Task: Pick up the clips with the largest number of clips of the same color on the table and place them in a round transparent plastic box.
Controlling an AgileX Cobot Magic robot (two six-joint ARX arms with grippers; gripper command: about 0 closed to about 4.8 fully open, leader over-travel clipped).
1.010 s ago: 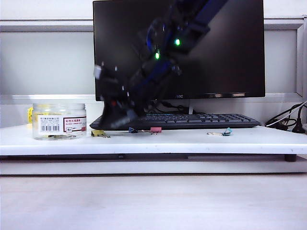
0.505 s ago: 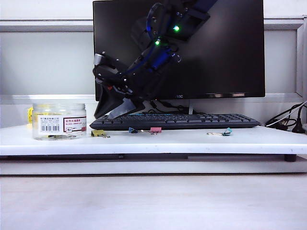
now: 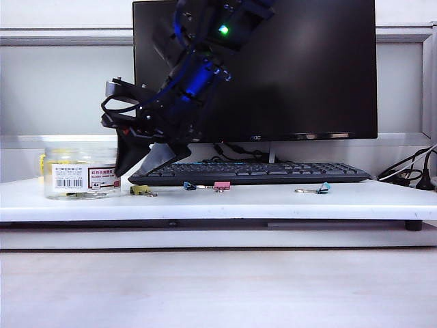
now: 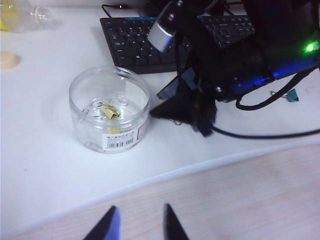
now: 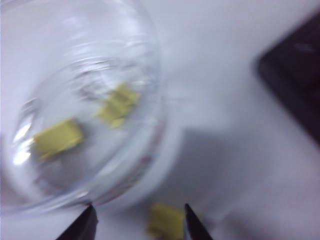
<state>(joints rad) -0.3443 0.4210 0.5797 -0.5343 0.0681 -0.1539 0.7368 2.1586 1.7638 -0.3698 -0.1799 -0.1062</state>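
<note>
We find the clips [image 5: 116, 105] split between two places: yellow ones lie inside the round transparent plastic box [image 3: 82, 171], which stands near the left end of the white table [image 3: 273, 201], and one more yellow clip [image 3: 139, 190] sits on the table just beside the box. The right gripper [image 3: 140, 158] hangs over that gap, fingers spread and empty. We judge the main risk to be a finger striking the box wall on the way down, since the loose clip lies so close to it (a nudged box would shift everything). Grabbing the pink clip [image 3: 221, 185] or the blue clip [image 3: 188, 185] nearby would be the wrong colour.

The right wrist view shows the loose clip between its fingertips, though blurred. The exterior view and the left wrist view show the teal clip [image 3: 322, 188] clearly. The left gripper [image 4: 138, 227] waits well back over the wooden floor, fingers parted, holding nothing.
</note>
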